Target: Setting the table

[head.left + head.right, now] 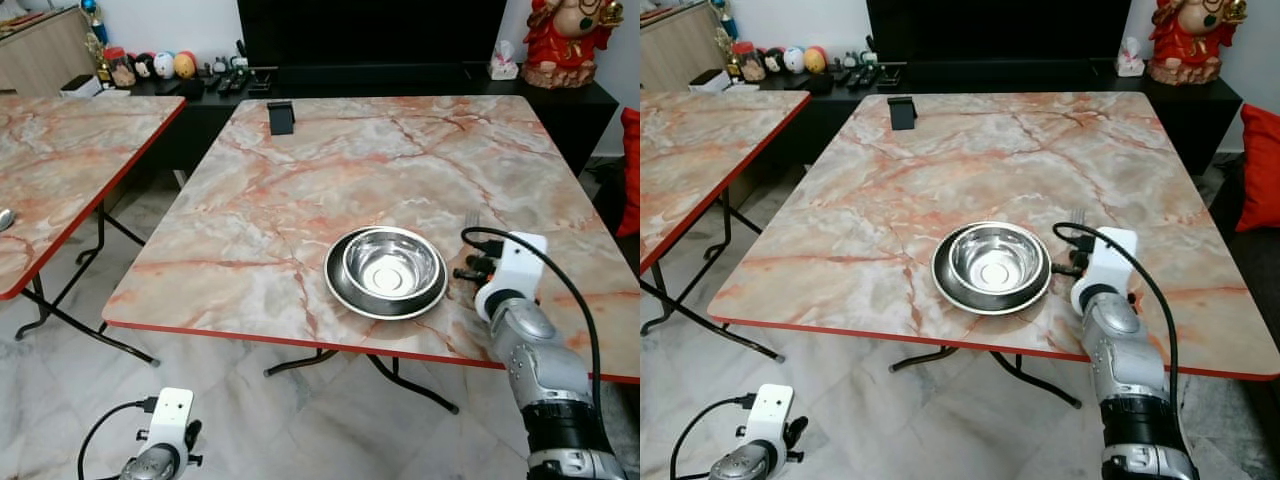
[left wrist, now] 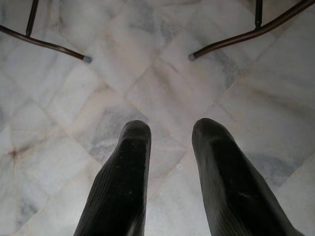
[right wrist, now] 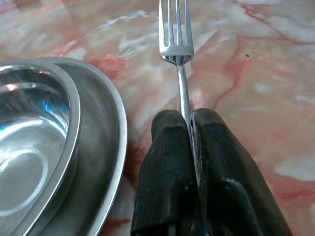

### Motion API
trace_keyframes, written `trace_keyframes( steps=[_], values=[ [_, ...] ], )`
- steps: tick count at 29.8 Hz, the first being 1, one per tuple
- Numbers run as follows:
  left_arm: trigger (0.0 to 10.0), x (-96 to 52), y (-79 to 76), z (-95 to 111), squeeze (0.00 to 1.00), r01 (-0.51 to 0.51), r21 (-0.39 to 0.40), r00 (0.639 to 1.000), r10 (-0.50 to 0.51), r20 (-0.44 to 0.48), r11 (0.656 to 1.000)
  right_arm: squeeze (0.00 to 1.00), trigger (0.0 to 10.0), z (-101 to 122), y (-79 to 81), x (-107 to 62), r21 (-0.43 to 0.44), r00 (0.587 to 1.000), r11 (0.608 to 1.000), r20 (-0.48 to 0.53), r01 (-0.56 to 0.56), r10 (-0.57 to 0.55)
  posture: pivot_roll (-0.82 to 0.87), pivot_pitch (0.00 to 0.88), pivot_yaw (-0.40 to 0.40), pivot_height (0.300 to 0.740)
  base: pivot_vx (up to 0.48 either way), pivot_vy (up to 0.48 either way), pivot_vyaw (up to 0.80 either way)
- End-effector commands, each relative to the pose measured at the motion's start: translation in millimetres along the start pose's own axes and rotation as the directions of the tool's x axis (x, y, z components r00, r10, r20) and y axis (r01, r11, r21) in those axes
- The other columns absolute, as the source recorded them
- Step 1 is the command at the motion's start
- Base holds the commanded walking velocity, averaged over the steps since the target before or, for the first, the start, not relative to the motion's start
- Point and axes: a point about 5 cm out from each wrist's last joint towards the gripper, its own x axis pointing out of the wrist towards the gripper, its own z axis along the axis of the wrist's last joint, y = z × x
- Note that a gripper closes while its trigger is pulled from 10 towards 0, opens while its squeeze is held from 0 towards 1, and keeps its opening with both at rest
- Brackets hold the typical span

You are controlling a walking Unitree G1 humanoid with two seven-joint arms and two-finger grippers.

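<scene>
A steel bowl sits inside a steel plate near the front edge of the marble table. Just right of the plate, my right gripper is shut on the handle of a steel fork. The fork's tines point toward the far side of the table. The fork lies low over the tabletop beside the plate's rim; I cannot tell whether it touches. My left gripper hangs open below table height, over the floor.
A small black stand sits at the table's far left edge. A second marble table stands to the left. A dark sideboard with figurines runs along the back wall. Table legs cross the tiled floor below.
</scene>
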Motion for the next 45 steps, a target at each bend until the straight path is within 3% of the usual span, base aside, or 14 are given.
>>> trace_keyframes(
  steps=[1, 12, 31, 45],
  values=[
    [10.0, -0.1, 2.2, -1, 0.0, -0.011, 0.013, 1.0, 0.012, -0.008, 1.0, 0.0, 10.0, 6, 1.3, 2.6, -0.015, 1.0, 1.0, -0.009, -0.003, 0.003, 0.01, 0.0, 0.031, 0.74, 0.0, 0.0, 0.0],
    [10.0, 0.2, -0.5, 1, 0.0, -0.017, -0.003, 1.0, 0.017, 0.011, 1.0, 0.0, 10.0, 9, 3.9, 7.6, -0.005, 0.999, 1.0, -0.045, -0.006, 0.006, 0.0, 0.0, 0.015, 0.74, 0.0, 0.0, 0.0],
    [10.0, 1.7, -3.4, 9, 0.0, 0.002, 0.022, 0.999, -0.003, 0.048, 1.0, 0.0, 10.0, -18, 7.9, 1.7, 0.012, 0.99, 0.999, -0.135, 0.03, -0.028, -0.01, 0.0, 0.023, 0.74, 0.0, 0.0, 0.0],
    [10.0, 2.5, -4.4, 13, 0.0, 0.004, 0.029, 0.998, -0.005, 0.063, 1.0, 0.0, 10.0, -24, -0.1, -2.1, -0.016, 0.987, 0.997, -0.137, 0.078, -0.08, -0.01, 0.0, 0.025, 0.74, 0.0, 0.0, 0.0]
  ],
)
